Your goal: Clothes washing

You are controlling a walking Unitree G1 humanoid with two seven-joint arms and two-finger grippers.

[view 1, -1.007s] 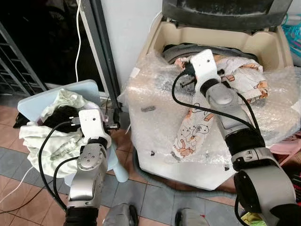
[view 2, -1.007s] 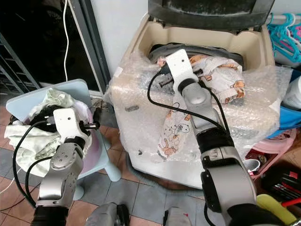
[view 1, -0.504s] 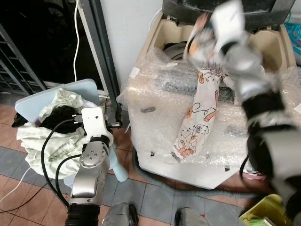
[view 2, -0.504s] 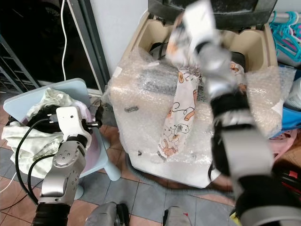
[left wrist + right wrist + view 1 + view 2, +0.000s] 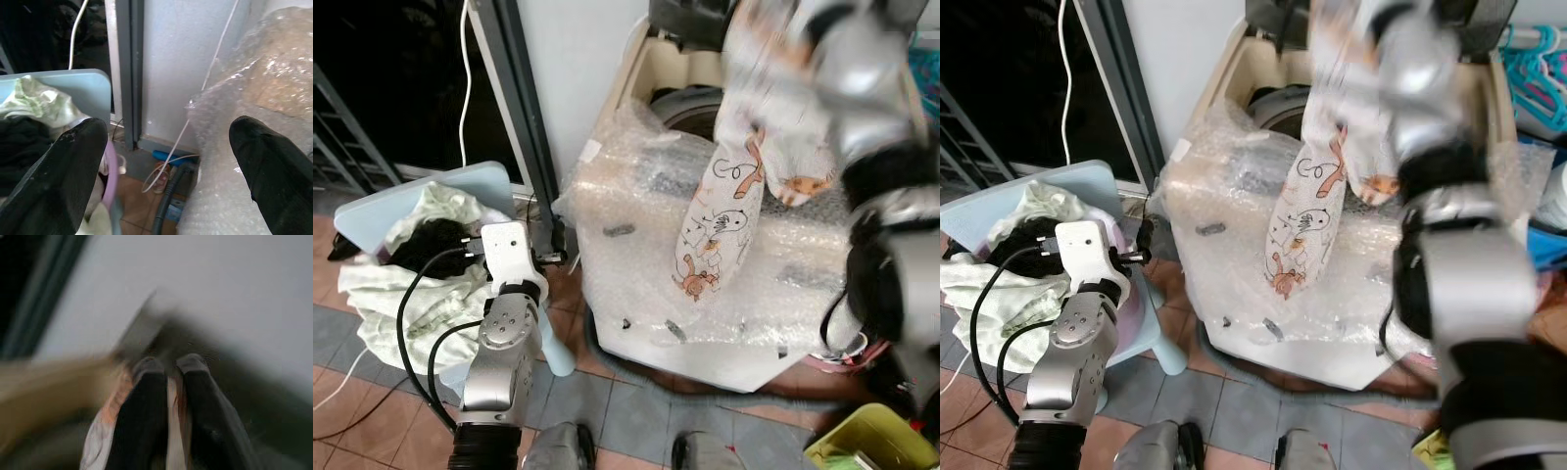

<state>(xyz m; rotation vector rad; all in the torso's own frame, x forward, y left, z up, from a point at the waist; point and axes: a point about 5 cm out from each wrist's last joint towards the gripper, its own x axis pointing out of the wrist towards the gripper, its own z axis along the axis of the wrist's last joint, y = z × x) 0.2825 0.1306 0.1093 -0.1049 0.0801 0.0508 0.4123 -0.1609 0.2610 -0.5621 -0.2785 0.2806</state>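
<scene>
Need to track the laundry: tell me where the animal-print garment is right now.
The animal-print garment hangs from the right hand, raised above the bubble-wrapped washing machine, its lower end dangling over the machine's front.

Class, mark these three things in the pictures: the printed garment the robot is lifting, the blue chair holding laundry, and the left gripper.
printed garment (image 5: 720, 220), left eye view, on its hanging middle.
blue chair (image 5: 499, 181), left eye view, on its bare backrest.
left gripper (image 5: 166, 142), left wrist view, midway between the two black fingertips.

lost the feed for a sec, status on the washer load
Right tool shut on printed garment, held high over washing machine. Left tool open, idle by chair with clothes pile. Garment's tail drapes outside drum, over bubble wrap.
</scene>
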